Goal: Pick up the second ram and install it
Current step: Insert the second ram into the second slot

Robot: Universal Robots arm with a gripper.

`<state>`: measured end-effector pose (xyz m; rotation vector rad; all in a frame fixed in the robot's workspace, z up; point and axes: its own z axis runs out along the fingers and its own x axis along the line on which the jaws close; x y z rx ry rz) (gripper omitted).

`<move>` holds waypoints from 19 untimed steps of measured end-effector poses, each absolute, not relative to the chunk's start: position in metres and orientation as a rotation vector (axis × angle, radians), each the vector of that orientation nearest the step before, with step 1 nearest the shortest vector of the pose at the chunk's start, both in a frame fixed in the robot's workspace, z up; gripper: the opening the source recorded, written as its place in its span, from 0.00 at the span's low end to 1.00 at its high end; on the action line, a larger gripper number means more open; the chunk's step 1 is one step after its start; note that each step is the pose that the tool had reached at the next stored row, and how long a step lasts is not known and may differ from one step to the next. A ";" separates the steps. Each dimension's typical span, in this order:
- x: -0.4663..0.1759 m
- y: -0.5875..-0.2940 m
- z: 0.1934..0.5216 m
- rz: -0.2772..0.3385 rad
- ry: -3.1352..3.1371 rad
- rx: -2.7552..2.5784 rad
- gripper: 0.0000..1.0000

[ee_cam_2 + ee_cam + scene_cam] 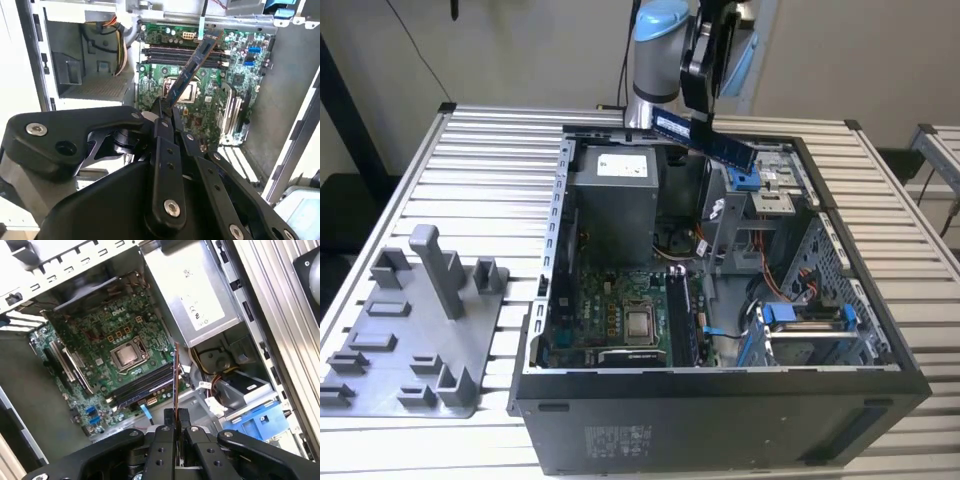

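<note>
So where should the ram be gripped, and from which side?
On its two flat faces near the upper long edge, from above: the ram is thin and flat, and its lower edge must stay free for the slots. The pincer grips it so now.

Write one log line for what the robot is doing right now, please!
gripper: shut on ram | ram: tilted, in the air above open case | motherboard: ram not seated
</note>
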<state>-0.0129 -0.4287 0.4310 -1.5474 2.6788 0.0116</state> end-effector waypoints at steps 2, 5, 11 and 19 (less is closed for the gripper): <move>-0.013 -0.429 0.431 0.009 2.701 -1.510 0.14; -0.013 -0.429 0.431 0.006 2.733 -1.451 0.14; -0.013 -0.429 0.430 0.001 2.797 -1.326 0.14; -0.013 -0.429 0.430 -0.005 2.875 -1.148 0.14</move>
